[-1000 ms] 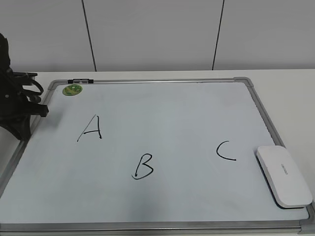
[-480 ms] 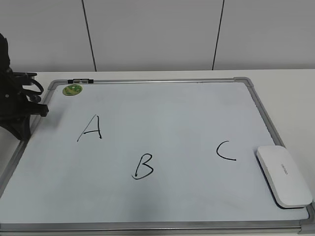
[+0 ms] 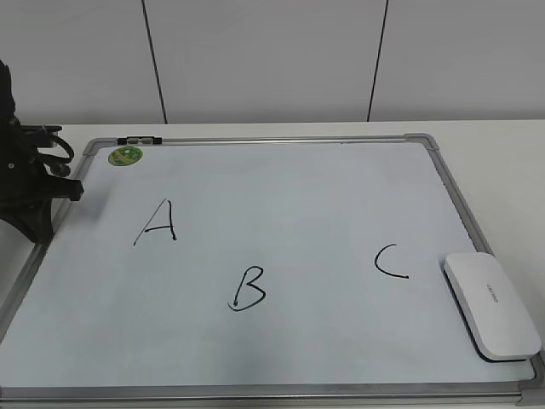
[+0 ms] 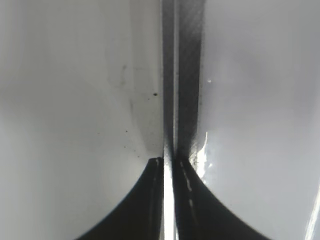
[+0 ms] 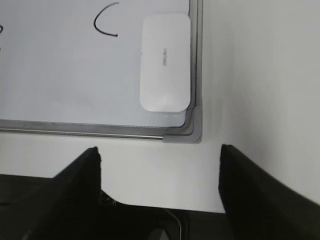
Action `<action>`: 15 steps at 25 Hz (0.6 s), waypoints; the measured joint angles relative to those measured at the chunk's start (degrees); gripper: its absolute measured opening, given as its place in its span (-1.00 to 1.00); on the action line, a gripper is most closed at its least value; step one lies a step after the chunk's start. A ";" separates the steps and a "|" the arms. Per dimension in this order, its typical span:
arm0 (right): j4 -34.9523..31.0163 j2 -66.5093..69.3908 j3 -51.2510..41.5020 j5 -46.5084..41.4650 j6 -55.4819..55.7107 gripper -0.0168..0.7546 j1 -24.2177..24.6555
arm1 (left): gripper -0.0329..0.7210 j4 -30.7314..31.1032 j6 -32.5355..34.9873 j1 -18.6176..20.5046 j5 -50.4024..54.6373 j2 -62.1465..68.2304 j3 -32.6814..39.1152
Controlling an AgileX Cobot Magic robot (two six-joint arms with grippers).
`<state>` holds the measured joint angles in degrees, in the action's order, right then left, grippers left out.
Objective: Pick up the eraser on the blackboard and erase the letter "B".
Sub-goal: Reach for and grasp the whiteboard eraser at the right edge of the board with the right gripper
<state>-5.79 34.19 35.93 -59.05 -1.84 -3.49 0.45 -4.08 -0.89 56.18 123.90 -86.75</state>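
The blackboard (image 3: 281, 196) is a white board with a silver frame, lying flat on the table. The letter "B" (image 3: 248, 289) is written low on it, left of centre. The white eraser (image 3: 491, 304) lies at the board's lower right corner; it also shows in the right wrist view (image 5: 165, 62). My right gripper (image 5: 160, 152) is open and empty, over bare table just off that corner of the board, short of the eraser. It does not show in the exterior view. My left gripper (image 4: 168, 161) is shut and empty, at the board's left edge (image 3: 43, 213).
A black "A" (image 3: 157, 222) and a black "C" (image 3: 392, 261) flank the B. A green round sticker (image 3: 125, 156) sits at the board's top left. The grey corner cap (image 5: 192, 134) lies between my right gripper and the eraser.
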 joint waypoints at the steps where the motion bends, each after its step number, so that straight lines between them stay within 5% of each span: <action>1: -1.09 2.42 0.00 0.11 -0.16 0.46 0.00 | -0.84 0.00 0.00 0.00 0.00 0.00 0.00; 15: -4.86 25.88 5.71 2.90 -2.50 0.43 0.00 | -0.84 -0.45 0.00 0.00 0.00 0.00 0.00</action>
<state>-10.65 60.07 41.64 -56.15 -4.34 -3.49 0.00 -4.08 -0.89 56.18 123.90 -86.75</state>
